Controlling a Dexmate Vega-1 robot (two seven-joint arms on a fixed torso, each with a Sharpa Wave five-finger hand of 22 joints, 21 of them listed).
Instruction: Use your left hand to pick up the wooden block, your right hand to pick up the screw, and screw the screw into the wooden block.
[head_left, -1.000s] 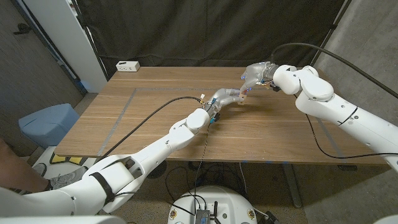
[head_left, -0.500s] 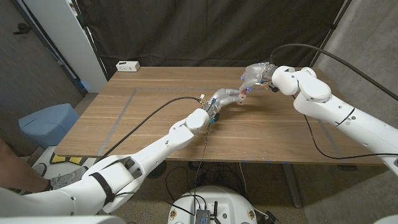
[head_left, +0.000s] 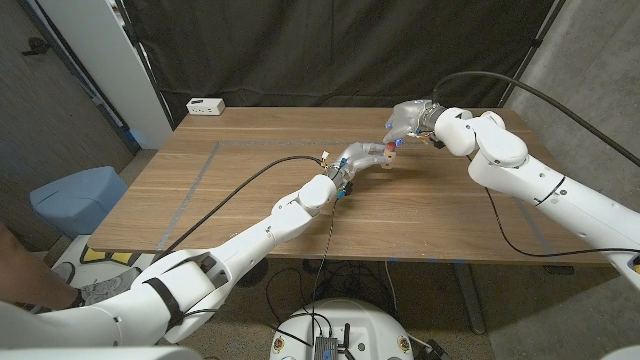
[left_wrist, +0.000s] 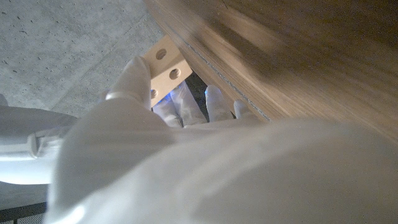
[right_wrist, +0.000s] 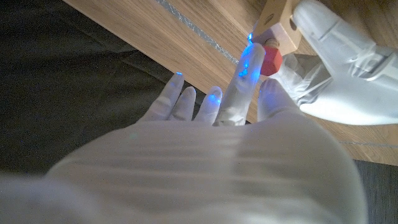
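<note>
My left hand (head_left: 362, 156) is raised over the middle of the table and grips a pale wooden block (left_wrist: 165, 65) with round holes in its faces; the block (head_left: 386, 155) sticks out toward my right hand. My right hand (head_left: 405, 121) is right beside it and pinches a screw with a red head (right_wrist: 271, 60) between a finger (right_wrist: 240, 91) and the thumb. The screw's head stands a little off the block (right_wrist: 277, 23); a short bit of its shaft shows between them. The left hand (right_wrist: 343, 70) wraps the block's other side.
A white power box (head_left: 205, 105) sits at the table's back left corner. Grey tape lines (head_left: 192, 187) run along the left part of the wooden table (head_left: 450, 215). A black cable (head_left: 250, 180) trails along my left arm. A blue bin (head_left: 75, 200) stands left of the table.
My right hand and forearm have moved a little to the left, closing onto the block in my left hand. The left arm has stayed put.
</note>
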